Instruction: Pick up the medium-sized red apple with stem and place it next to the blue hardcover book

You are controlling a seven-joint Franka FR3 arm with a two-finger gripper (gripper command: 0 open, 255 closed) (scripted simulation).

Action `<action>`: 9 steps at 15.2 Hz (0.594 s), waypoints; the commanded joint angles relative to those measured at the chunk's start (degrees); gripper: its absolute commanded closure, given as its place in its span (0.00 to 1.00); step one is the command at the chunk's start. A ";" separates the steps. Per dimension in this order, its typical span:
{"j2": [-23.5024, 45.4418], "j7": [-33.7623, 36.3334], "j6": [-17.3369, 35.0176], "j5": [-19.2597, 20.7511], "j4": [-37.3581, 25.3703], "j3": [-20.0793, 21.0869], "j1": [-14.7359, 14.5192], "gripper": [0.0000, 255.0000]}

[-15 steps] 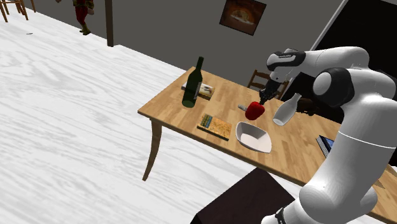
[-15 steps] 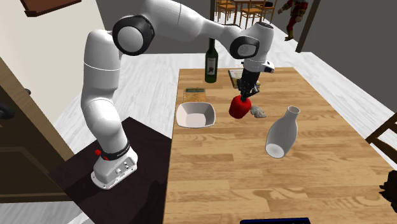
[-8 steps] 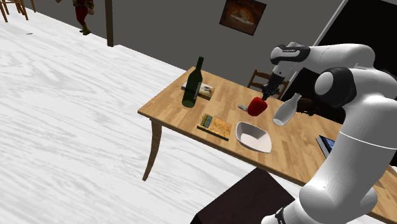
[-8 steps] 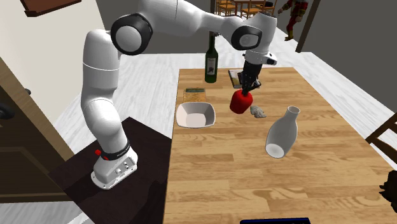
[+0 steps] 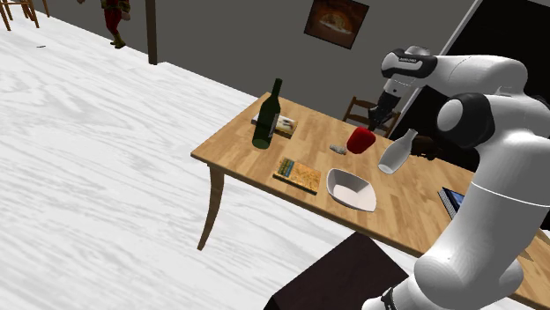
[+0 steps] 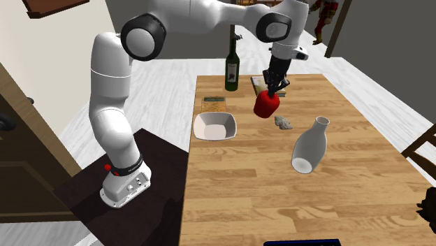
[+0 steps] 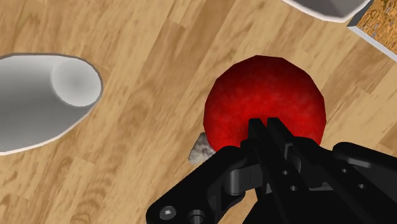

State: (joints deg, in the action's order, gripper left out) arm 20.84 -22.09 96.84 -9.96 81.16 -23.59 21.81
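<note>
Desk (image 6: 230, 196): light wood.
Blue book (image 6: 302, 243): near edge, well apart from the apple.
Apple (image 6: 265, 105): red, hanging clear above the desk.
Claw (image 6: 271, 89): pinched narrow on the apple's top.
Bottle (image 6: 232, 67): green, far end; label unreadable.

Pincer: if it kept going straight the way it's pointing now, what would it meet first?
The red apple that the pincer clasps, right under its tips. Past that comes the wooden table top, probably close beside the small grey lump; depth is hard to judge.

End effector (image 6: 270, 89) grips red apple (image 6: 265, 105) over wood table (image 6: 237, 189), w/ white vase (image 6: 308, 145) nearby.
</note>
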 commanded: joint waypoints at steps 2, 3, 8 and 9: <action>0.16 0.17 -2.34 -0.02 -2.50 -0.03 0.21 1.00; 0.24 0.21 -3.15 -0.04 -3.40 -0.05 0.31 1.00; 0.96 0.36 -7.38 -0.28 -8.34 -0.11 0.93 1.00; 1.17 0.38 -8.27 -0.35 -9.43 -0.12 1.08 1.00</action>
State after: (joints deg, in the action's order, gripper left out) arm 21.68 -21.66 89.64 -10.19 73.12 -23.69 22.65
